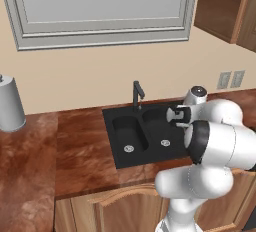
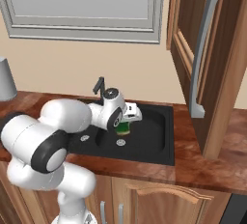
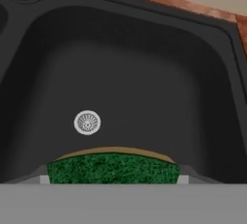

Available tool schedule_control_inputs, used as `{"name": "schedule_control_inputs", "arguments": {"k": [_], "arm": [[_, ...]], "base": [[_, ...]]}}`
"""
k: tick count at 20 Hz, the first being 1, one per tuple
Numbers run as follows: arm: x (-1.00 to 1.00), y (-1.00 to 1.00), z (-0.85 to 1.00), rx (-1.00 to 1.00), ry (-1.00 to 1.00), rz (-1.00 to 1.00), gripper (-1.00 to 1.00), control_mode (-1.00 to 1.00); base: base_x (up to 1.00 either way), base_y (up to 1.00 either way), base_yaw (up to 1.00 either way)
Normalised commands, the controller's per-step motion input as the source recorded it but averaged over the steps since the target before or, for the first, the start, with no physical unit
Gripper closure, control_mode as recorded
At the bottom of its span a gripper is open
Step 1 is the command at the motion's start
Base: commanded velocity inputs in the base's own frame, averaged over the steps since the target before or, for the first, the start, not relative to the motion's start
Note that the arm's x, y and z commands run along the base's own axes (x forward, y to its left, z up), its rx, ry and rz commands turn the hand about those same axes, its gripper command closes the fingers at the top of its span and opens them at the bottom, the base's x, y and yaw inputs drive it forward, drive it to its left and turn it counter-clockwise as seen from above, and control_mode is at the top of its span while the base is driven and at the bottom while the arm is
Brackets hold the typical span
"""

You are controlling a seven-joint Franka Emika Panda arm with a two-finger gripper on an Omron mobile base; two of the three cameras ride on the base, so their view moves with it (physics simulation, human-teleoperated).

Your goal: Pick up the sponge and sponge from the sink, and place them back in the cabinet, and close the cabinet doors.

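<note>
Hand [image 2: 126, 124] clamped on a green-topped sponge [image 3: 113, 168], mid-frame above the right basin of the black sink [image 2: 159, 143]. Round silver drain [image 3: 87, 122] sits below, left of centre in hand view.

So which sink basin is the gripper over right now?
The right basin, the one with the faucet at its back left corner. The gripper hangs over it, shut on a sponge; the left basin has none.

Sponge [image 3: 112, 168]: green top over yellow layer, held between finger tips, lifted above right basin of black double-basin sink [image 2: 159, 143]. Cabinet door [image 2: 205, 68]: mid-brown, swung open at right, long silver handle.
</note>
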Motion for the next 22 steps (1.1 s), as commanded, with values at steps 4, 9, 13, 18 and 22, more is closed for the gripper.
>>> {"name": "schedule_control_inputs", "arguments": {"k": [4, 9, 13, 18, 22], "arm": [[-0.25, 0.00, 0.50, 0.08, 0.08, 0.00, 1.00, -1.00], [-0.27, 0.00, 0.46, 0.10, 0.04, 0.00, 1.00, -1.00], [-0.25, 0.05, 0.39, 0.11, 0.03, 0.00, 1.00, -1.00], [-0.26, 0.10, 0.39, 0.03, 0.06, 0.00, 1.00, -1.00], [-0.25, 0.10, 0.35, 0.00, 0.12, 0.00, 1.00, -1.00]], "base": [[0.00, 0.00, 0.00], [0.00, 0.00, 0.00], [0.00, 0.00, 0.00], [0.00, 0.00, 0.00], [0.00, 0.00, 0.00]]}}
